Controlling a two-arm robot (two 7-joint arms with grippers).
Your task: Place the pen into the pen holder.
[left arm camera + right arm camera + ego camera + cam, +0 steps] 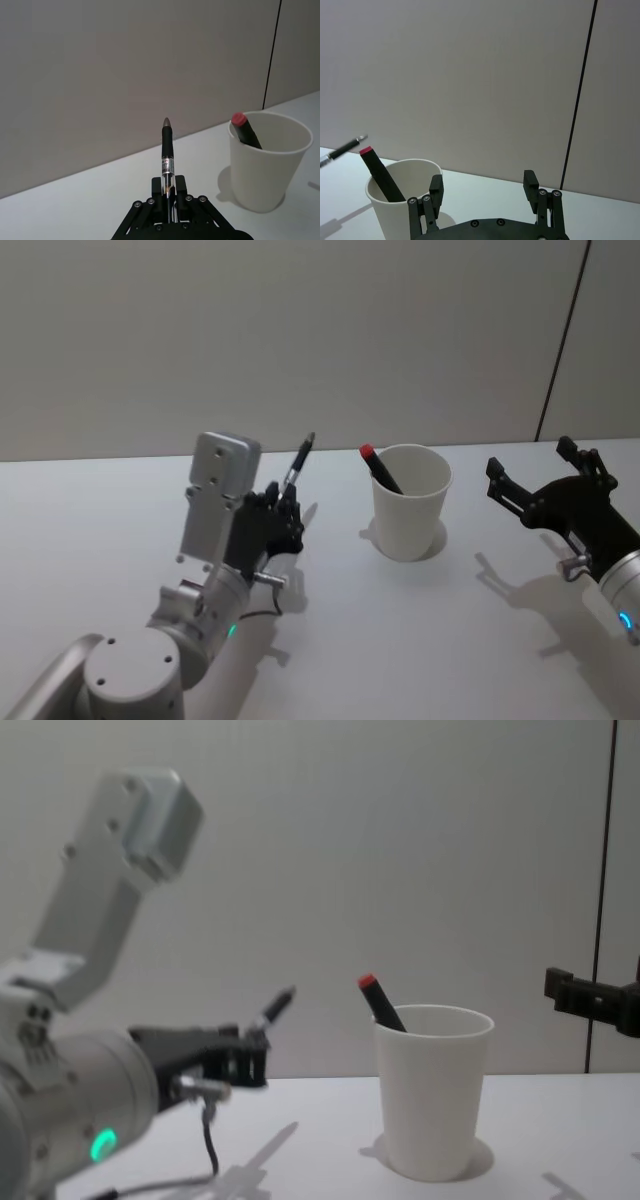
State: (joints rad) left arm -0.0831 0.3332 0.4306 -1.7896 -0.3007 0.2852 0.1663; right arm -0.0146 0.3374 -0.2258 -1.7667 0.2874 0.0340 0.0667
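Left claw (283,508) clamped on the pen (300,462): the carry is the step in hand.
You hold it tip raised, left of centre in the head view. The pen holder (410,502) stands centre-right, well apart, with a red-capped marker (380,468) inside. Next, I judge: swing above its rim, tilt down, release. Right claw (540,490) sits spread at the right edge.

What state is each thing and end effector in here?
pen: held above the table, tip angled up.
pen holder: upright on table, one marker inside.
red-capped marker: leaning inside pen holder.
left end effector: shut on pen.
right end effector: open, empty.
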